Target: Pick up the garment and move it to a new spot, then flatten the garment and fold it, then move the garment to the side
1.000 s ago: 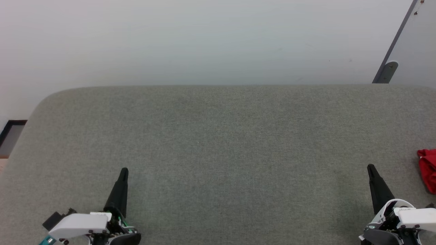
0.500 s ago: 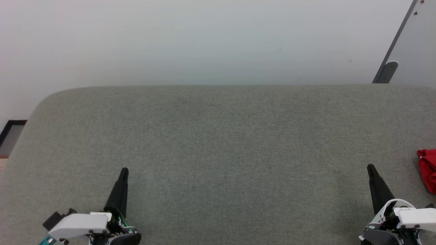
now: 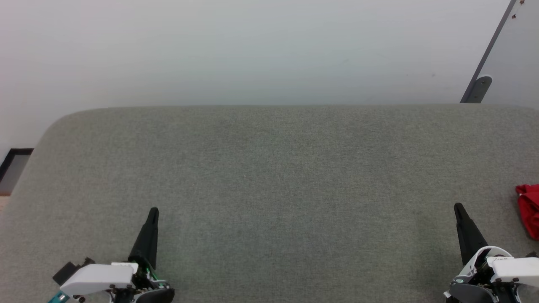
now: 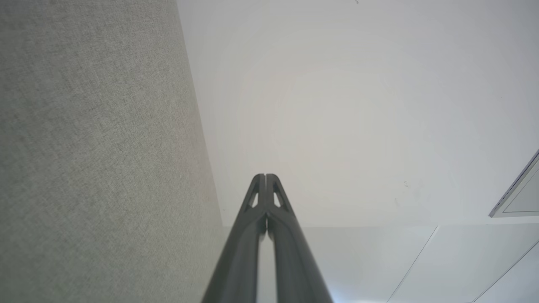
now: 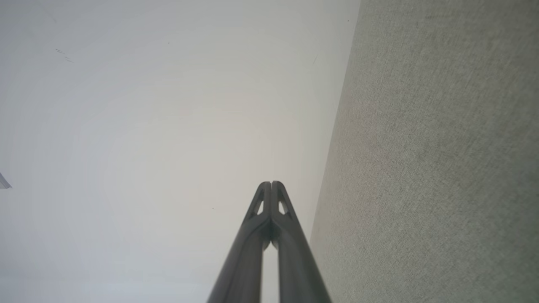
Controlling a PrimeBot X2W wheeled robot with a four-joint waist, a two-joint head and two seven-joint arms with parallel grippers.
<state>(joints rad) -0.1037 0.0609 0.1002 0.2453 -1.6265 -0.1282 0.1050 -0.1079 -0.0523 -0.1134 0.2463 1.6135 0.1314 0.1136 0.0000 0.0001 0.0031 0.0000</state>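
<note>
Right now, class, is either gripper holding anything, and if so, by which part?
Nothing is held. The left gripper and right gripper are shut and empty; the garment lies apart at the head view's right edge.

Prob. a robotics lab or test rm, not a home: big worktable (image 3: pixel 269 168) w/ grey felt-like cover, bare white surface (image 3: pixel 252 50) beyond it (wall or floor, can't tell), grey partition panel (image 3: pixel 516 59) on metal bracket (image 3: pixel 480 86) at rt edge.
</note>
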